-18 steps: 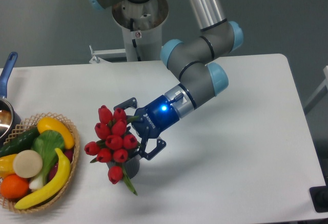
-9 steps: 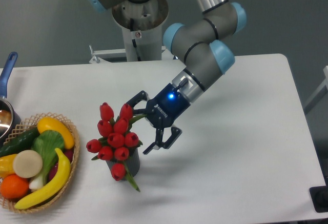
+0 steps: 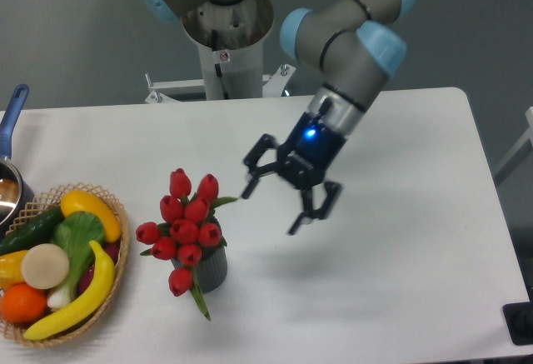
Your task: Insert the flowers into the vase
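The red tulip bunch (image 3: 185, 225) stands with its stems in the small dark grey vase (image 3: 211, 269) on the white table, left of centre. One bud and a green leaf hang down over the vase's front. My gripper (image 3: 272, 208) is open and empty. It hovers above the table to the right of the flowers, clear of them, with its fingers (image 3: 254, 174) spread wide.
A wicker basket (image 3: 115, 274) with a banana, green vegetables and other toy food sits at the left front edge. A blue-handled metal pot (image 3: 10, 185) shows at the far left. The arm's base column (image 3: 223, 43) stands behind the table.
My gripper has let go of the flowers and moved to the right, away from them. The bunch has settled upright in the vase.
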